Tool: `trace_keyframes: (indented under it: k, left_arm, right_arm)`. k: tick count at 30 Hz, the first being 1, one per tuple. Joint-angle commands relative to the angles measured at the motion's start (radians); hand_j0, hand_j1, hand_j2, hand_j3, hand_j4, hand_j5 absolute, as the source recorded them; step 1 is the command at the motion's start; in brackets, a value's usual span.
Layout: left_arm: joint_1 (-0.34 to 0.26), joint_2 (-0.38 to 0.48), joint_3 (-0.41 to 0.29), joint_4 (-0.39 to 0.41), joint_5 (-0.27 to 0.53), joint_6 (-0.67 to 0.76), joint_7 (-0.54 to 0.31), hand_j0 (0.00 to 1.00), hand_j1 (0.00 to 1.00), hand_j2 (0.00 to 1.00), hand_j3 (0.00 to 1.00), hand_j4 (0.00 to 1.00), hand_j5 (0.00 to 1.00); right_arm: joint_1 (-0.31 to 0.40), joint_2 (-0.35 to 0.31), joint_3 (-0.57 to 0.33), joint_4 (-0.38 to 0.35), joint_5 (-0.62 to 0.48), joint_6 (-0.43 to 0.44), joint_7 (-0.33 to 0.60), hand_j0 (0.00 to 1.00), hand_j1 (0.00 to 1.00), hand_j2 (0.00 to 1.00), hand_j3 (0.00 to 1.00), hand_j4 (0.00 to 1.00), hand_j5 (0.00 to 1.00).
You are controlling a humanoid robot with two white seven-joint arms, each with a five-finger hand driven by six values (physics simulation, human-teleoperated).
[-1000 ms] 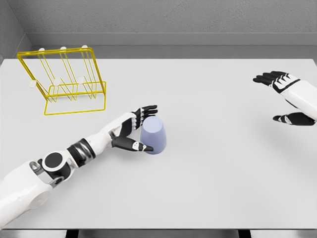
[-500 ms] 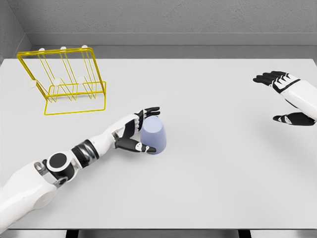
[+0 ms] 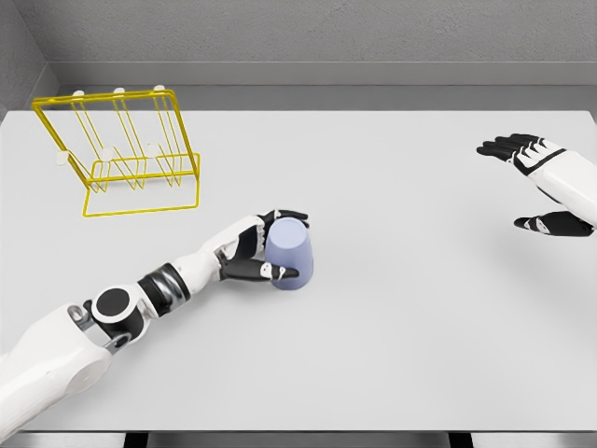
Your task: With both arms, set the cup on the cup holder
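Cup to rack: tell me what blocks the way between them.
Nothing visible does. The cup, with the left hand around it, and the yellow rack have only bare table between them.

A single head view is looking down and forward from above the near edge of the white counter [image 3: 392,355], taking in its whole width, facing the grey back wall [image 3: 308,37], with the left arm entering from the lower left and the right from the right edge.
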State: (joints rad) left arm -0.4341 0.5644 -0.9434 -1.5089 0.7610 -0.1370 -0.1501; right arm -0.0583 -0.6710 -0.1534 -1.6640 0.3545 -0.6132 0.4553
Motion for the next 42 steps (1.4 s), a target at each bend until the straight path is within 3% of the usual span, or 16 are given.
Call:
trace_keyframes:
  k: [1,17,27,42]
  left_arm:
    - [0.0,0.0,0.0,-0.001,0.001,-0.001,0.0,0.64,0.64,0.64,0.64,0.64,0.64]
    - [0.002,0.015,0.026,-0.045,0.012,-0.016,0.0,0.65,0.65,0.65,0.65,0.65,0.65]
    - [0.002,0.081,0.086,-0.119,0.037,-0.018,0.001,0.65,0.65,0.65,0.65,0.65,0.65]
    - [-0.018,0.172,0.158,-0.146,0.078,-0.029,0.004,0.65,0.65,0.65,0.65,0.65,0.65]
  right_arm:
    - [0.0,-0.001,-0.002,0.0,-0.008,0.002,-0.001,1.0,1.0,1.0,1.0,1.0,1.0]
    - [0.0,-0.001,-0.002,0.001,-0.008,0.002,-0.001,1.0,1.0,1.0,1.0,1.0,1.0]
    - [0.0,-0.001,0.0,0.001,-0.008,0.002,-0.001,1.0,1.0,1.0,1.0,1.0,1.0]
    - [0.0,-0.001,-0.002,0.0,-0.008,0.002,0.0,1.0,1.0,1.0,1.0,1.0,1.0]
